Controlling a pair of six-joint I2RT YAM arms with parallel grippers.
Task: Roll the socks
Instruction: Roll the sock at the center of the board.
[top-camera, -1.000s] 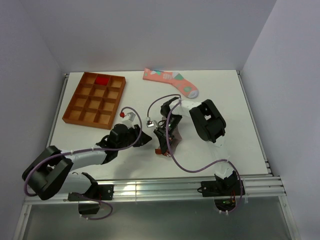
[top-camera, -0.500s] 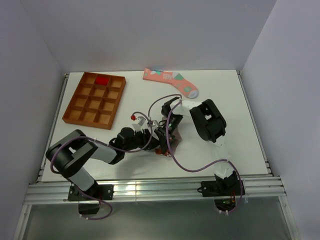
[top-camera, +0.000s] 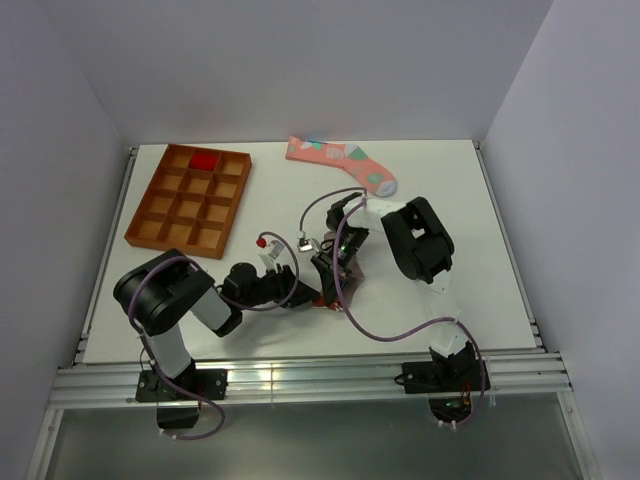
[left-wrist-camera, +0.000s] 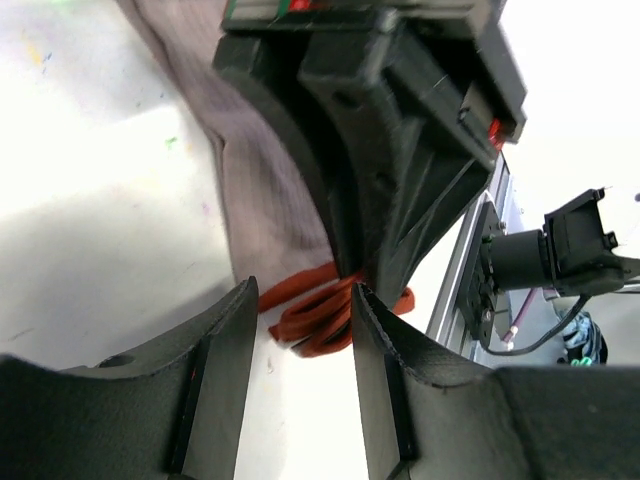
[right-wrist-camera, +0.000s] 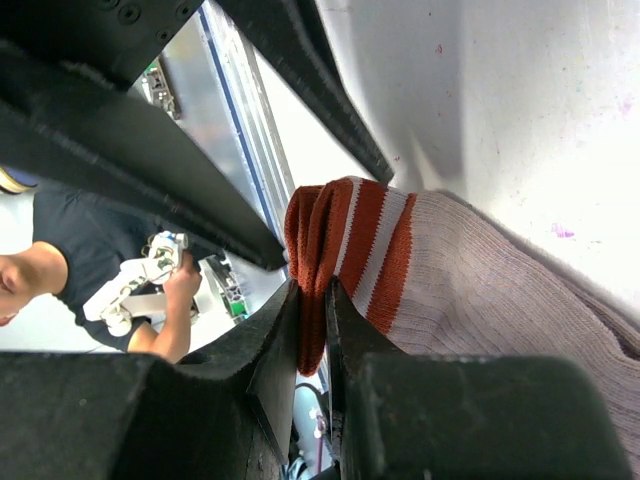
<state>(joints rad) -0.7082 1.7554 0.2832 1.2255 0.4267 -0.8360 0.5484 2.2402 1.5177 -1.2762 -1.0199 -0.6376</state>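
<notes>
your left gripper (left-wrist-camera: 300, 295) has matte black fingers (left-wrist-camera: 225, 370); behind each tool, purple cables (top-camera: 372, 337) loop along black-and-white arms (top-camera: 418, 250).

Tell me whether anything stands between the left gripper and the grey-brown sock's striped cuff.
Nothing visible does. The striped cuff of the grey-brown sock lies just ahead of the left gripper, whose jaws stand open. The right gripper is clamped on that cuff from the far side.
</notes>
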